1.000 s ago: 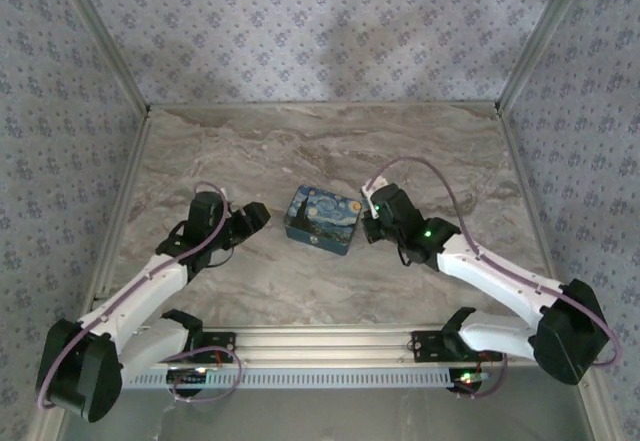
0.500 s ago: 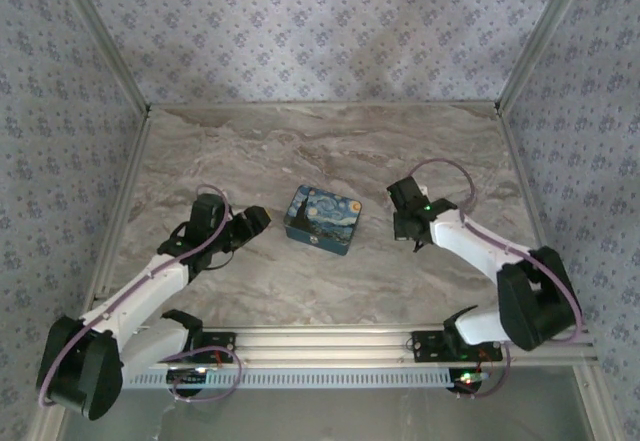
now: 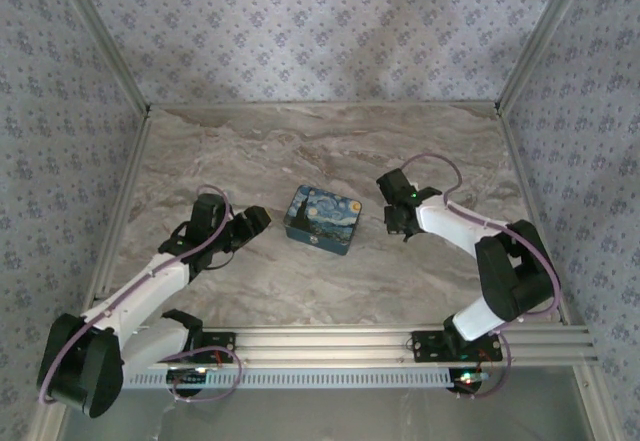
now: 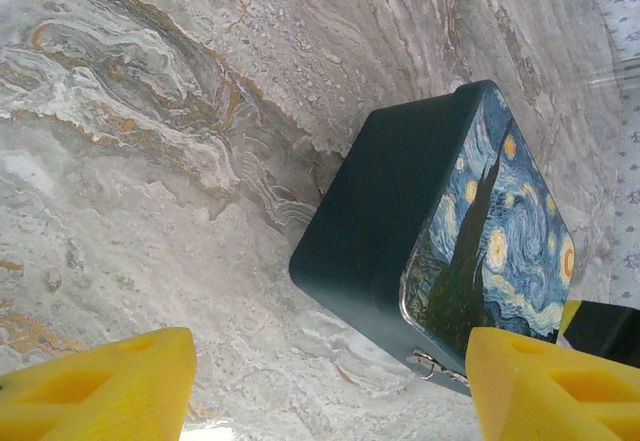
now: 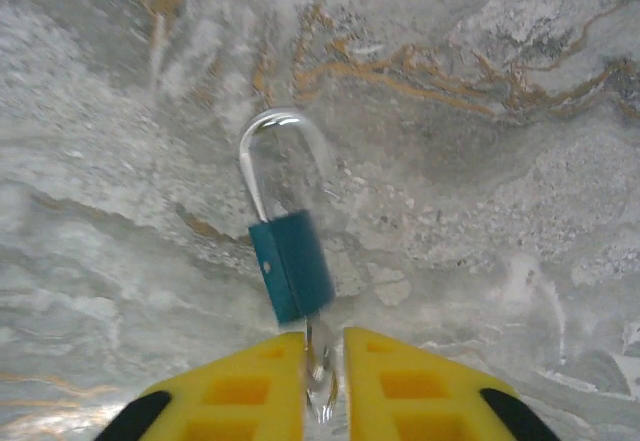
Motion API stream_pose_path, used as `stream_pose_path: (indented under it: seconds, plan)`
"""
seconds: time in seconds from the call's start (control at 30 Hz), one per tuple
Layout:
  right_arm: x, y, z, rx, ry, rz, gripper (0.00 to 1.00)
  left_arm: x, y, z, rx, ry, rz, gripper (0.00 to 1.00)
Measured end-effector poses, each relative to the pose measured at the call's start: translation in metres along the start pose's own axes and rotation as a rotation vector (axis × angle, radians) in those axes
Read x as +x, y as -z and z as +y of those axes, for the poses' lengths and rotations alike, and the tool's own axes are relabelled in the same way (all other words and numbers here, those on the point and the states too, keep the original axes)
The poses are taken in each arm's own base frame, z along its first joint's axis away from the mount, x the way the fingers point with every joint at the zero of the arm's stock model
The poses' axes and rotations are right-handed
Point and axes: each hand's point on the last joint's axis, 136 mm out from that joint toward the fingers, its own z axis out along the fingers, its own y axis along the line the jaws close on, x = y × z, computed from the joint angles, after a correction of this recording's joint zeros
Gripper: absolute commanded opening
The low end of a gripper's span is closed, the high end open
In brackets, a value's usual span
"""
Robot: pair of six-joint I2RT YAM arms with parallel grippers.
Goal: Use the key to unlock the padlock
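Top cam: blue tin mid-table, left gripper at its 9 o'clock, right gripper at its 3 o'clock.

Left wrist: jaws released wide, nothing in them, tin at 1 o'clock.

Right wrist: teal padlock at 12 o'clock of my fingertips. The key sits in its base, between the narrow jaws. I can't tell if they're actually pinching it.

I reckon I'm at the letting-go step. Next needs the jaws opened wider.

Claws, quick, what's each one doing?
Left claw: open, holding nothing.
Right claw: opening around the silver key stuck in the small teal padlock.
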Motion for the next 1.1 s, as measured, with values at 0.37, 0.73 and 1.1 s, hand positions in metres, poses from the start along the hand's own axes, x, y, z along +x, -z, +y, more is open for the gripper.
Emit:
stream_pose_path:
  seconds: [0.37,0.73,1.1]
  plan:
    - [-0.027,0.051,-0.001,-0.072,-0.042,-0.121,0.52,-0.013,0.001,-0.016,-0.009,-0.032,0.002,0.74]
    - [-0.052,0.085,-0.020,-0.118,-0.097,-0.255,1.00,-0.079,0.010,-0.028,-0.120,-0.150,-0.078,1.00]
    - [-0.074,0.071,-0.079,0.159,-0.140,-0.467,1.00,-0.140,0.014,0.025,-0.371,-0.470,-0.244,1.00]
